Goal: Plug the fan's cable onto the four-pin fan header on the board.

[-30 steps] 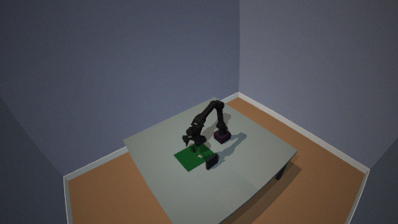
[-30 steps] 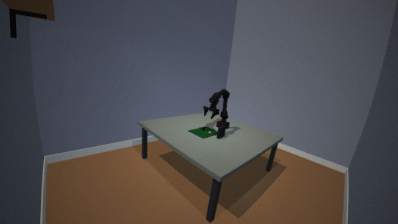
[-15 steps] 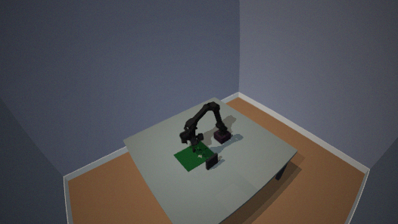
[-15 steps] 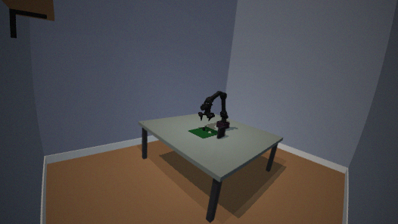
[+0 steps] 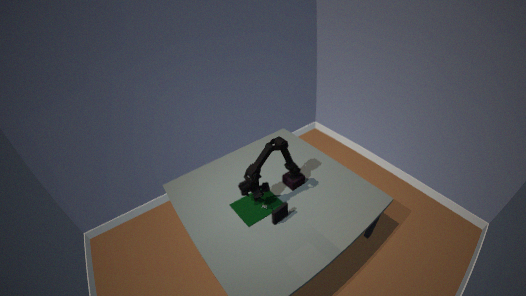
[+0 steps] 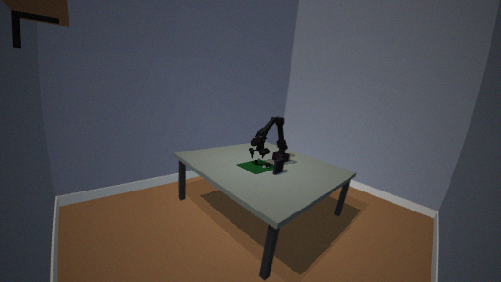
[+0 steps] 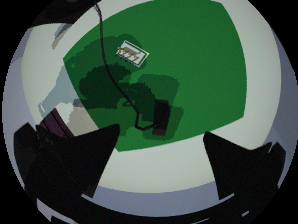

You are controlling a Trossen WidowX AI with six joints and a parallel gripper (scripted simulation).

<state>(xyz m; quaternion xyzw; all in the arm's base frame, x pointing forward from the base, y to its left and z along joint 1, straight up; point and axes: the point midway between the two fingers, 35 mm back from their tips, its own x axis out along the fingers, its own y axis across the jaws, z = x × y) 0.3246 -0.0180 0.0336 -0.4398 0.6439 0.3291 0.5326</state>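
Note:
The green board (image 5: 248,216) (image 6: 245,166) (image 7: 210,60) lies flat on the table. The fan header (image 7: 132,58), a white piece with a row of pins, sits on it in the upper middle of the wrist view. The cable's dark plug (image 7: 161,110) is on the board near its lower edge in that view, apart from the header. The thin black cable (image 7: 103,50) runs from the plug past the header toward the fan (image 5: 280,213) (image 6: 278,167) (image 7: 50,10). My gripper (image 6: 258,157) (image 7: 164,133) is open and empty above the board, with the plug below and between its fingertips.
The fan stands upright beside the board's edge. The arm's dark base (image 5: 293,180) (image 6: 281,156) stands on the table (image 5: 320,215) (image 6: 229,178) behind the board, and shows at the left in the wrist view. The arm's shadow falls across the board and header area.

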